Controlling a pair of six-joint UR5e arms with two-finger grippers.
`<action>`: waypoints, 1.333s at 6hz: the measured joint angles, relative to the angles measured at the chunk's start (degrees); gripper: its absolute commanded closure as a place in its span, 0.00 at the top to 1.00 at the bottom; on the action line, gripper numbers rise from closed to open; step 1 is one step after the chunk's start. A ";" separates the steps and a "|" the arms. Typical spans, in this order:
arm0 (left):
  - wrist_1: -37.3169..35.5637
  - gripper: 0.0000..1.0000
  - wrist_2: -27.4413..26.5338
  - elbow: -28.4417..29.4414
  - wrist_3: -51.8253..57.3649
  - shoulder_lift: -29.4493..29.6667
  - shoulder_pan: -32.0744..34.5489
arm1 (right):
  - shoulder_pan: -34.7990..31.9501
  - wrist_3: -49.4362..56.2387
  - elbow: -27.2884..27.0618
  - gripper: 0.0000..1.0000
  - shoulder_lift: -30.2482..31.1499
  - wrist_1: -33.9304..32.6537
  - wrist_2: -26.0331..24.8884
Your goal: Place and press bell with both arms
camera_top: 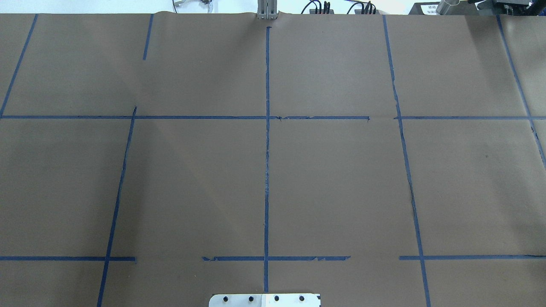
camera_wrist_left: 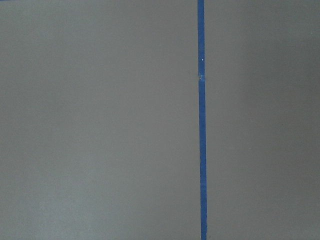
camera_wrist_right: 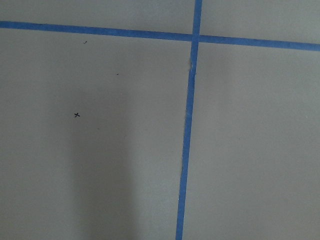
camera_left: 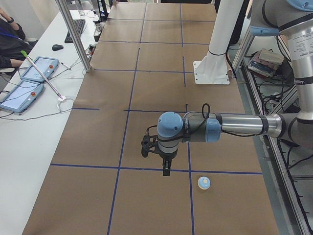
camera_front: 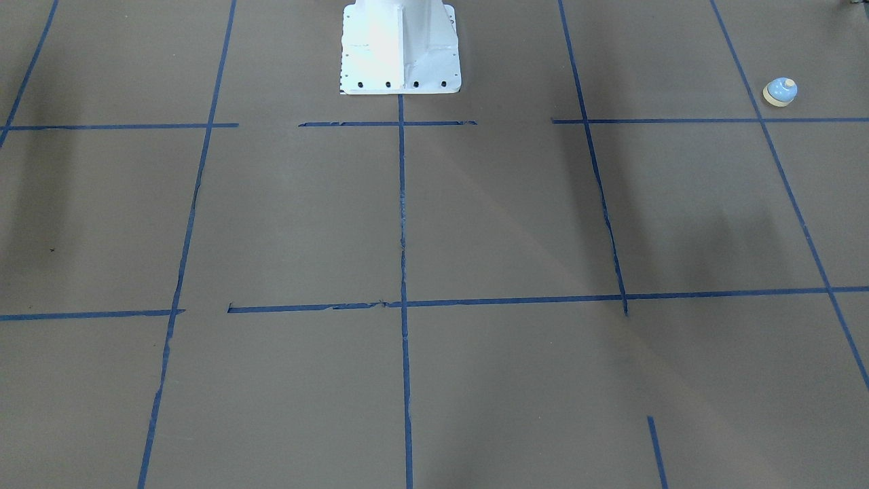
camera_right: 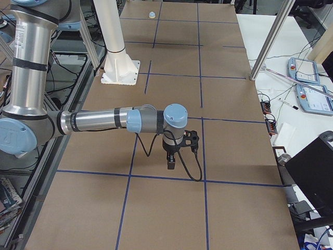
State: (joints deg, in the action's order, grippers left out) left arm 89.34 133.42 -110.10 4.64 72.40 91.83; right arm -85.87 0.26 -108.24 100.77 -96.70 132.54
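Observation:
The light-blue bell (camera_front: pixel 780 92) with its cream button stands upright on the brown table, near the robot-side edge on the robot's left. It also shows in the exterior left view (camera_left: pixel 204 183) and, far off, in the exterior right view (camera_right: pixel 152 15). My left arm (camera_left: pixel 234 126) reaches out over the table; its gripper (camera_left: pixel 166 169) points down, above the table and apart from the bell. My right arm (camera_right: pixel 104 121) holds its gripper (camera_right: pixel 170 164) pointing down over the table's other end. I cannot tell whether either gripper is open or shut. Both wrist views show only paper and blue tape.
The white bolted pedestal (camera_front: pixel 400 47) stands at the middle of the robot's side. Blue tape lines (camera_top: pixel 267 170) divide the brown paper into squares. A side table with tablets (camera_left: pixel 29 83) and a metal post (camera_left: pixel 73 34) lies across from the robot, where an operator sits.

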 measured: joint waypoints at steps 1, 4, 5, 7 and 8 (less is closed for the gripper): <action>2.54 1.00 0.55 -0.08 0.10 1.86 0.03 | 0.00 0.00 -0.36 1.00 0.02 0.01 0.00; 7.98 1.00 2.80 0.38 -5.00 -0.73 -7.28 | -0.06 -0.02 -1.36 1.00 0.26 0.02 0.00; 9.04 1.00 1.88 0.46 -7.80 -2.76 -11.19 | -0.05 -0.01 -1.40 1.00 0.29 0.02 0.00; 17.88 1.00 -0.55 2.05 -10.78 -9.61 -14.81 | -0.08 0.00 -1.44 1.00 0.28 0.02 -0.02; 22.79 1.00 -0.85 4.59 -11.78 -12.10 -16.79 | -0.07 0.02 -1.44 1.00 0.27 0.02 -0.06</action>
State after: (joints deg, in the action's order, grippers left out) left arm 112.13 132.57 -105.52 -7.14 60.30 75.04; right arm -85.93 0.29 -109.68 101.04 -96.68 132.48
